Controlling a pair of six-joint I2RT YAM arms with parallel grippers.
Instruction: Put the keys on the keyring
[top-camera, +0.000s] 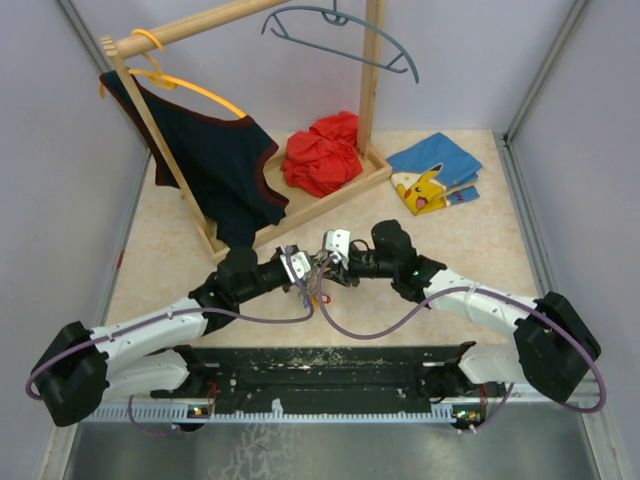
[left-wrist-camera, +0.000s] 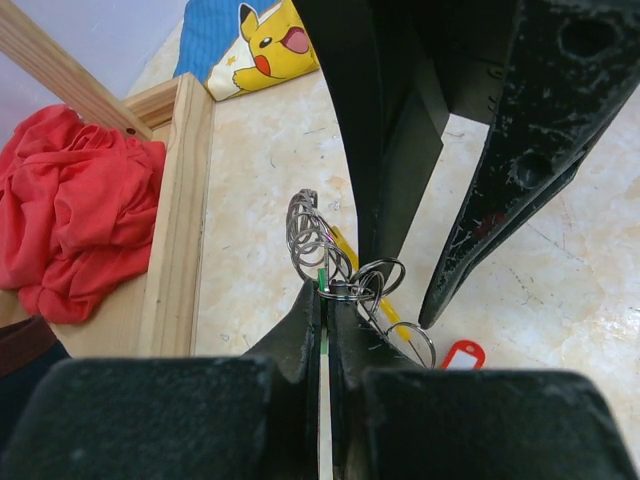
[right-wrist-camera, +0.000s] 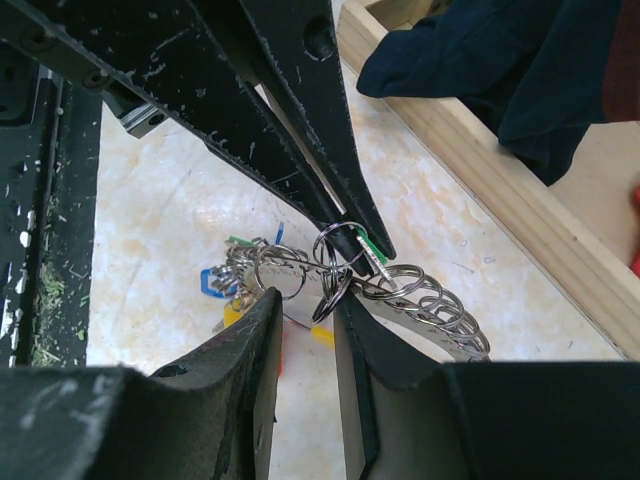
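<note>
Both arms met low over the middle of the tabletop, tip to tip, with the keyring hanging between them. The left end effector was pinched shut on a green-tagged key, its flat sandwiched between the two fingers. It held that key right up against the ring's wire. The right end effector sat just beneath, its fingers drawn close together around the ring. I couldn't tell from where I stood whether it truly clamped the ring or only cradled it. A bunch of keys with coloured tags dangled off the ring's far side, and a red tag hung among them. This looked to me like the threading step, with the key's hole being worked onto the ring's split. I'd reckon the next move wanted a small, careful twist from the left arm while the right kept the ring steady, as any slip would likely pop the key free
</note>
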